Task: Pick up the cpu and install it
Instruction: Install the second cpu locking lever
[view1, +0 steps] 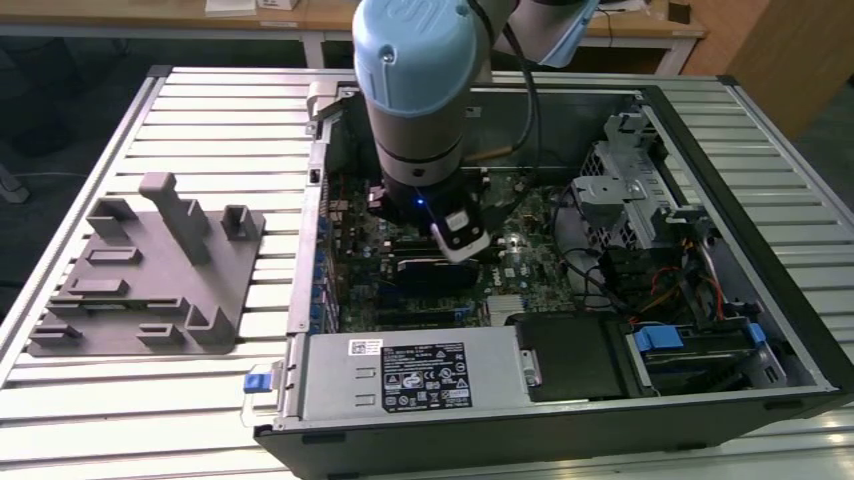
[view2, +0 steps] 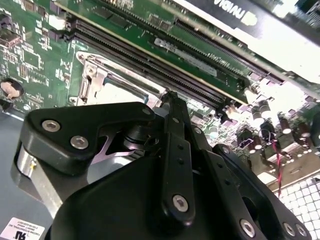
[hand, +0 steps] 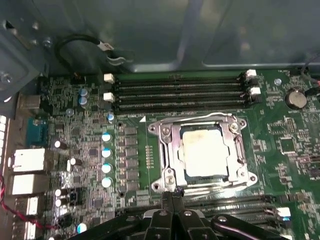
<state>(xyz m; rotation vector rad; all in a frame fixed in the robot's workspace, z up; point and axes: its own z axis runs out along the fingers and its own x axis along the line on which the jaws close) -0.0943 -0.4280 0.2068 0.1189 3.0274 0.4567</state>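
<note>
We see the cpu (hand: 205, 152) already lying flat inside the socket frame (hand: 167, 150) on the motherboard (hand: 280, 145), in the middle of the open case (view1: 694, 395). The gripper (hand: 172, 196) sits just beside the frame's near edge, fingers pressed together, grasping nothing, cpu directly ahead of the tips.

CPU seated in the socket

The cpu (hand: 205, 153), a flat square chip with a pale silvery top, lies level inside the metal frame, right of centre in the first wrist view.
</note>
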